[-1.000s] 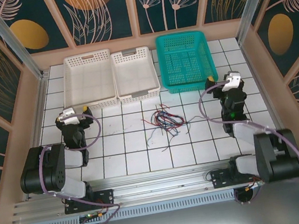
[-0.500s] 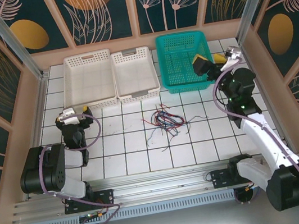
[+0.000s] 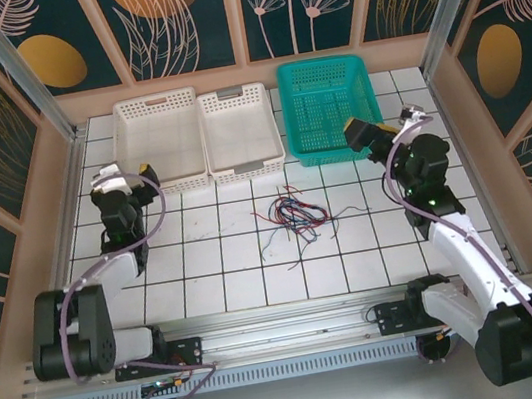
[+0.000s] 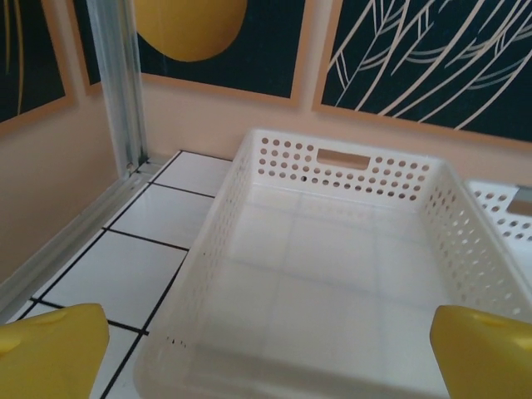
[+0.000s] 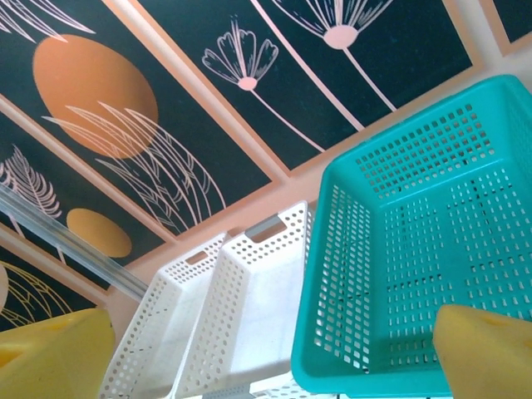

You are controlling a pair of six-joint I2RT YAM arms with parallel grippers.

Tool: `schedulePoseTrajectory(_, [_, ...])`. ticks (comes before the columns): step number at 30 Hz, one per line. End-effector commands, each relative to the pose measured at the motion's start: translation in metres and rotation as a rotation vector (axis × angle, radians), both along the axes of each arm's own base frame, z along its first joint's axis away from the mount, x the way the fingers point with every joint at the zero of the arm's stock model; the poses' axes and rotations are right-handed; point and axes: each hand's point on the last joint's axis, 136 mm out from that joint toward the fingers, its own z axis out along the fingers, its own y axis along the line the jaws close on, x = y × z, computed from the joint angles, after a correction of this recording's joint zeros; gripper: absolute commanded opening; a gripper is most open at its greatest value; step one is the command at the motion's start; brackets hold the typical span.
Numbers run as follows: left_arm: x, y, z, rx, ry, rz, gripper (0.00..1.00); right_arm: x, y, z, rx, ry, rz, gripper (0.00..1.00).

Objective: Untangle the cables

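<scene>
The cables (image 3: pixel 291 216) lie in a loose tangle of red, black and blue wires on the white tiles at the table's middle, with one grey strand trailing to the lower left. My left gripper (image 3: pixel 130 173) hovers by the near-left corner of the left white basket (image 3: pixel 158 144), well left of the tangle; its yellow fingertips (image 4: pixel 51 351) stand wide apart and nothing is between them. My right gripper (image 3: pixel 370 132) hangs over the near-right edge of the teal basket (image 3: pixel 330 108), up and to the right of the cables, open and holding nothing (image 5: pixel 270 357).
A second white basket (image 3: pixel 241 130) sits between the other two along the back row; all three hold nothing. Wooden walls and an aluminium post (image 4: pixel 116 83) close in the left side. Bare tiles surround the tangle.
The right arm unfolded from its rest pose and swung up over the teal basket, then shifted slightly left. The left arm stretched forward toward the left white basket. The cables stayed put.
</scene>
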Motion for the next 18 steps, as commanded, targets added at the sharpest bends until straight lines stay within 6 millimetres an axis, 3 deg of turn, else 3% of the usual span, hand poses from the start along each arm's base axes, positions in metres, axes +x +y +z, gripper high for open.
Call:
schedulePoseTrajectory(1, [-0.024, 0.005, -0.004, -0.108, 0.035, 0.05, 0.98, 0.006, 0.01, 0.002, -0.023, 0.008, 0.037, 0.99])
schedulePoseTrajectory(3, [-0.033, 0.008, 0.012, -0.177, 0.01, 0.078, 0.99, 0.006, 0.017, -0.002, -0.056, 0.008, 0.043, 0.99])
schedulePoseTrajectory(6, [-0.037, -0.004, 0.033, -0.332, 0.003, 0.029, 0.99, 0.004, 0.025, -0.005, -0.102, 0.003, 0.046, 0.99])
schedulePoseTrajectory(9, [-0.046, -0.002, 0.033, -0.497, 0.085, 0.099, 0.99, 0.004, 0.032, -0.012, -0.127, 0.036, 0.062, 0.99])
schedulePoseTrajectory(14, [-0.063, -0.018, 0.046, -0.657, 0.062, 0.032, 0.99, 0.008, 0.062, -0.04, -0.212, 0.133, 0.132, 0.99])
schedulePoseTrajectory(18, [-0.072, -0.048, 0.055, -0.643, 0.085, -0.156, 0.98, 0.008, 0.078, -0.057, -0.289, 0.174, 0.149, 0.98])
